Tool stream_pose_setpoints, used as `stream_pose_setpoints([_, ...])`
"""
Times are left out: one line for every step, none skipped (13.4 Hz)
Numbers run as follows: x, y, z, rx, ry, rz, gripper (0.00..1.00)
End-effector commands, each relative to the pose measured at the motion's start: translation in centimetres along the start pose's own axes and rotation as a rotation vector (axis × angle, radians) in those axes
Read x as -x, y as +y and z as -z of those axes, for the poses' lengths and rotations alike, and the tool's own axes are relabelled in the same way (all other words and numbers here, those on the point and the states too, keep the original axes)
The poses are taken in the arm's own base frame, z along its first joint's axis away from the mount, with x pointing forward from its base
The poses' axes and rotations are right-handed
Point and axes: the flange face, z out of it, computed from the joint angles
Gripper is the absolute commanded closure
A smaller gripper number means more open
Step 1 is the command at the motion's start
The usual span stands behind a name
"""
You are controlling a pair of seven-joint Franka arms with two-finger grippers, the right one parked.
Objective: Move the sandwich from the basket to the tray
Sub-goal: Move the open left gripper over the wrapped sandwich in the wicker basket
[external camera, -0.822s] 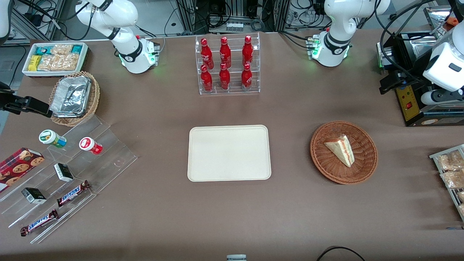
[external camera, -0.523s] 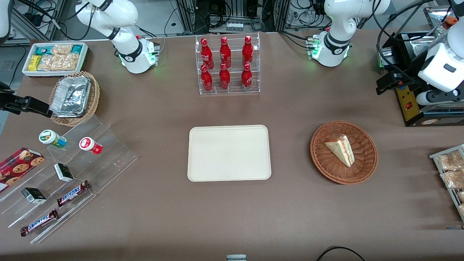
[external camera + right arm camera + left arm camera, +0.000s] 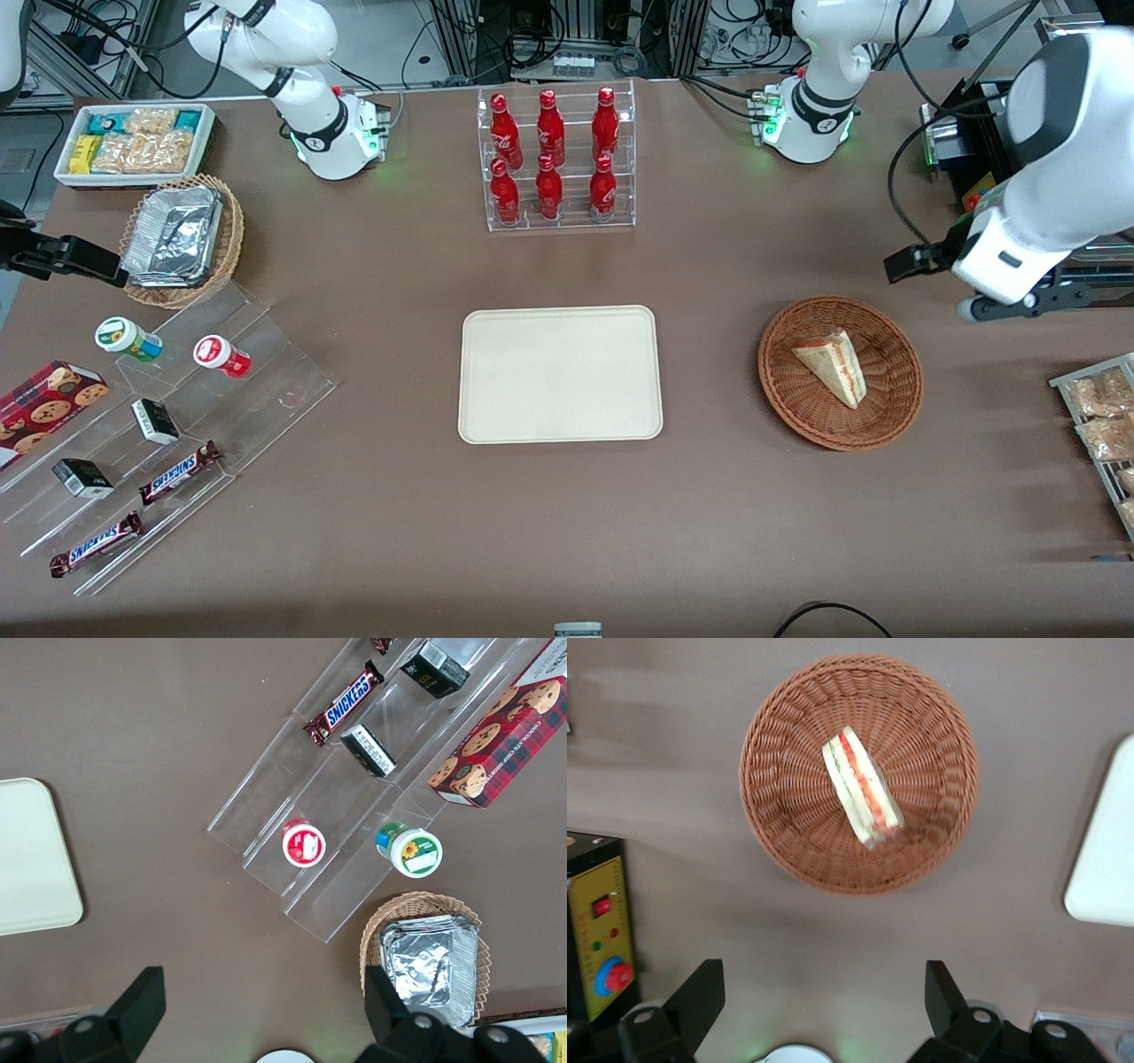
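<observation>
Here the sandwich (image 3: 831, 365) (image 3: 862, 797) lies in the basket (image 3: 895, 400) (image 3: 943, 828), at 3 o'clock from the tray (image 3: 559, 374) on the surface (image 3: 567, 532). The jaws (image 3: 822, 992) hang spread and empty above the surface, at the basket's 1 o'clock.

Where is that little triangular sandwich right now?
The triangular white-bread sandwich lies in the round reddish-brown wicker basket, beside the cream rectangular tray, toward the working arm's end; the open pincer hovers above, apart.

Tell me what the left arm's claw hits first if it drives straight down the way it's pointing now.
Probably the wicker basket. The open claw points down at the basket, near its edge; the sandwich lies inside the basket. Height is hard to judge.
</observation>
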Motion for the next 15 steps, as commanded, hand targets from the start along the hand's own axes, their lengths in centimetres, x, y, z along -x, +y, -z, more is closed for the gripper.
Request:
stream_pose_setpoints([0.0, -0.1, -3.7, -0.005, 0.036, 0.111, 0.00])
stream_pose_setpoints([-0.2, 0.1, -5.3, -0.007, 0.037, 0.149, 0.00])
stream_pose_setpoints([-0.4, 0.4, -7.0, -0.003, 0.044, 0.185, 0.00])
stream_pose_setpoints([-0.5, 0.5, -8.3, 0.002, 0.053, 0.231, 0.00])
stream_pose_setpoints([-0.7, 0.8, -9.6, 0.012, 0.069, 0.279, 0.00])
stream_pose_setpoints([-1.0, 1.0, -11.2, 0.019, 0.079, 0.320, 0.00])
stream_pose_setpoints([-1.1, 1.6, -12.4, 0.023, 0.085, 0.328, 0.00])
stream_pose_setpoints([-1.4, 1.9, -13.8, 0.024, 0.079, 0.342, 0.00])
stream_pose_setpoints([-1.9, 2.1, -14.8, 0.026, 0.078, 0.356, 0.00])
stream_pose_setpoints([-2.2, 2.3, -15.8, 0.031, 0.083, 0.357, 0.00])
stream_pose_setpoints([-2.6, 2.9, -16.8, 0.033, 0.083, 0.349, 0.00])
stream_pose_setpoints([-3.0, 3.3, -17.8, 0.039, 0.089, 0.345, 0.00])
stream_pose_setpoints([-3.3, 3.4, -18.6, 0.042, 0.091, 0.346, 0.00])
stream_pose_setpoints([-3.6, 3.4, -19.3, 0.043, 0.089, 0.347, 0.00])
stream_pose_setpoints([-3.7, 3.5, -20.0, 0.043, 0.082, 0.349, 0.00])
